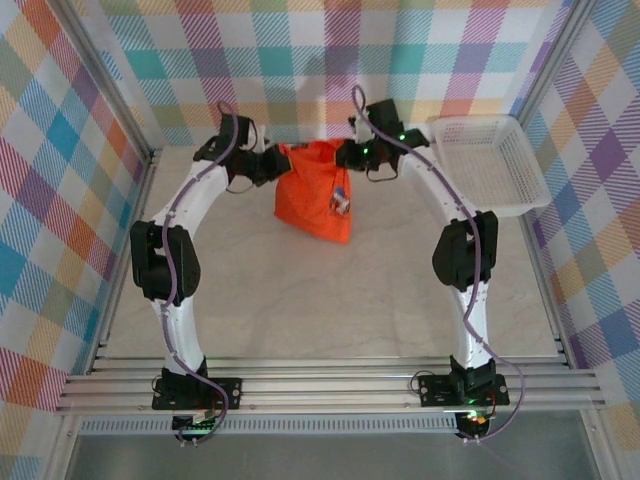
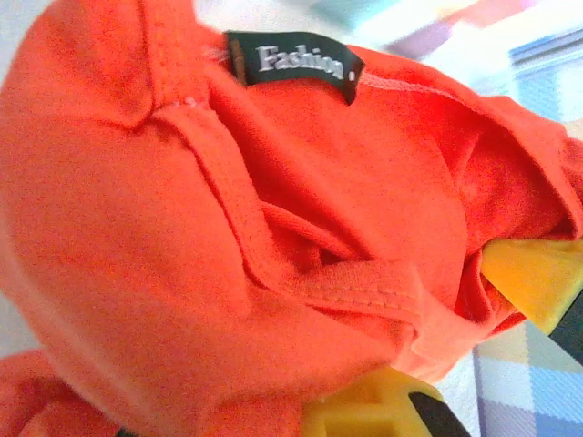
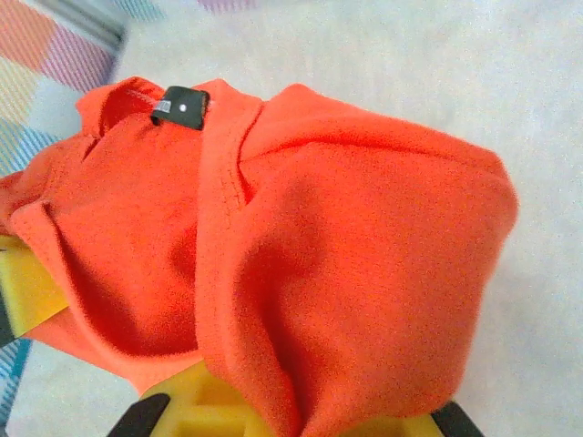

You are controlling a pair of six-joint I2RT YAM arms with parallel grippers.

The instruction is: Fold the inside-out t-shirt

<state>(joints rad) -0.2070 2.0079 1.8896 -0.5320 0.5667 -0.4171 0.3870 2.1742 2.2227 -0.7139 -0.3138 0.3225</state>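
Inside-out t-shirt (image 1: 315, 195) is hanging bunched in the air, well to the left of the white mesh basket (image 1: 470, 122). Its lower edge is drooping toward the tabletop (image 1: 300, 300); can't tell if it is touching.

Left gripper (image 1: 272, 163) is clamping the shirt's top corner on the side away from the basket. Right gripper (image 1: 350, 155) is clamping the top corner on the basket side, sitting apart from the basket rim. Both claws are pinching shut on orange fabric, with yellow pads (image 2: 537, 282) pressing into folds in the left wrist view and the same in the right wrist view.

Black neck label (image 2: 293, 62) reading "Fashion" is showing at the collar seam. Cartoon print (image 1: 341, 200) is showing on the shirt's basket-side lower part.
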